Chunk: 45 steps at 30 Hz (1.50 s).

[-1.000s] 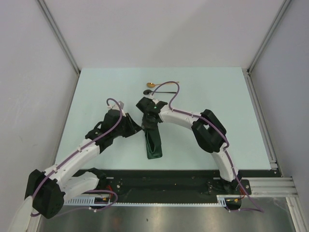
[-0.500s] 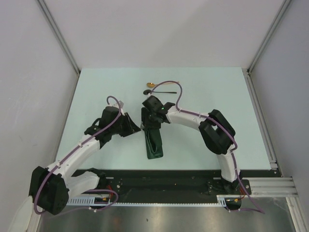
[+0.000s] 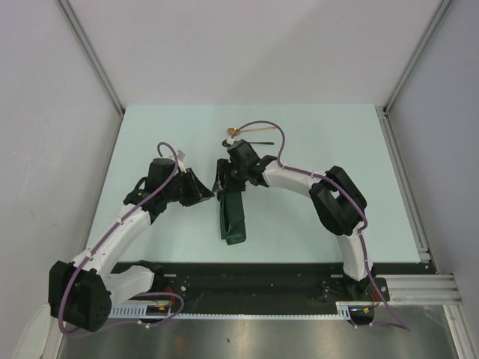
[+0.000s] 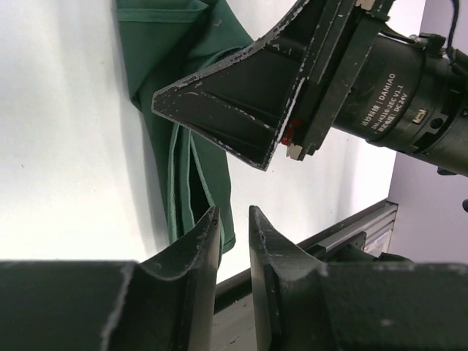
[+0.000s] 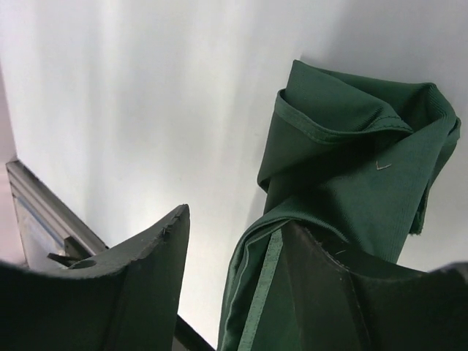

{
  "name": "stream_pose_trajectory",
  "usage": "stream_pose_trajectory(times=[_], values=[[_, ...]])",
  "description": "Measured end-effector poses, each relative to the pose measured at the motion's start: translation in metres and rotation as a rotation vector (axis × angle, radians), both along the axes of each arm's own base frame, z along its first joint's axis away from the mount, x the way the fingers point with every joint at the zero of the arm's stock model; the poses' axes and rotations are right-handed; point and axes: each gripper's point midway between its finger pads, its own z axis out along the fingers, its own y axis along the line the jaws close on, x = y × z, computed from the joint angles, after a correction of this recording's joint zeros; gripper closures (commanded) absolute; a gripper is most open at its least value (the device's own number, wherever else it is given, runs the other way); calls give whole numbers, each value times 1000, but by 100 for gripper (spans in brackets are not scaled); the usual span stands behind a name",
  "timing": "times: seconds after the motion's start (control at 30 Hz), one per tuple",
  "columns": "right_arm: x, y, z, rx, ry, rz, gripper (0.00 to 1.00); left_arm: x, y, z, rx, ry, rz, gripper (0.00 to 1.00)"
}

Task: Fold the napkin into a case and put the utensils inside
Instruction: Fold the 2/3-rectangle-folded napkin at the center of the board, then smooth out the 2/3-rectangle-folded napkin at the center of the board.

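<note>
The dark green napkin (image 3: 233, 218) lies as a narrow, layered case, running from mid-table toward the near edge. My right gripper (image 3: 224, 178) stands open at its far end. In the right wrist view, the cloth (image 5: 344, 183) rests bunched against one finger (image 5: 322, 292) and the other finger is over bare table. My left gripper (image 3: 210, 196) hovers just left of the case. Its jaws (image 4: 232, 219) are a narrow gap apart with nothing between them. The gold spoon (image 3: 235, 133) and black spoon (image 3: 262, 139) lie beyond the right wrist, partly hidden by its cable.
The pale table (image 3: 337, 149) is bordered by a metal rail (image 3: 404, 179) on the right and a black base strip (image 3: 247, 280) at the near edge. Grey walls enclose the back and sides. In the left wrist view, the right gripper's finger (image 4: 234, 110) hangs close above the napkin (image 4: 183, 168).
My right gripper has opened and shifted slightly toward the far side, letting the cloth's far end slump. The left arm has drawn back to the left. The spoons have not moved.
</note>
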Motion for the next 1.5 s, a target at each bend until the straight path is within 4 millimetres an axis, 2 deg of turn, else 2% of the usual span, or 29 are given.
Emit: stream_pose_trajectory(times=[0.13, 0.17, 0.2, 0.33, 0.5, 0.57, 0.63, 0.7, 0.77, 0.87, 0.97, 1.07, 1.13, 1.3, 1.4, 1.5], values=[[0, 8, 10, 35, -7, 42, 43, 1, 2, 1, 9, -5, -2, 60], [0, 10, 12, 45, -10, 50, 43, 1, 3, 1, 15, 0, -6, 52], [-1, 10, 13, 49, -8, 55, 42, 2, 3, 0, 20, 3, -10, 49], [-5, 8, 30, 82, -8, 78, 41, 9, 1, -4, 39, 20, -30, 42], [-6, -16, 74, 158, -47, 61, 41, 25, -3, -7, 76, 61, -64, 35], [-2, -29, 92, 196, -66, 42, 43, 33, -4, -15, 96, 96, -73, 34], [1, -41, 99, 218, -80, 25, 44, 44, -5, -19, 120, 109, -81, 34], [1, -57, 96, 227, -79, 4, 50, 56, -7, -23, 153, 122, -94, 34], [-3, -69, 85, 231, -60, -10, 57, 69, -11, -28, 191, 138, -122, 34], [-23, -84, 48, 227, 16, -14, 67, 87, -19, -39, 267, 150, -161, 36], [-47, -89, 21, 219, 97, 4, 72, 98, -30, -53, 322, 165, -194, 37], [-64, -80, 18, 237, 119, 52, 72, 96, -31, -72, 362, 206, -209, 40], [-72, -69, 24, 261, 100, 93, 72, 93, -27, -79, 385, 230, -206, 47], [-88, -51, 30, 295, 83, 165, 75, 95, -23, -80, 397, 236, -187, 56], [-96, -40, 23, 308, 102, 200, 77, 96, -24, -82, 389, 238, -177, 62], [-106, -33, 6, 293, 140, 216, 78, 100, -25, -85, 377, 244, -166, 70]])
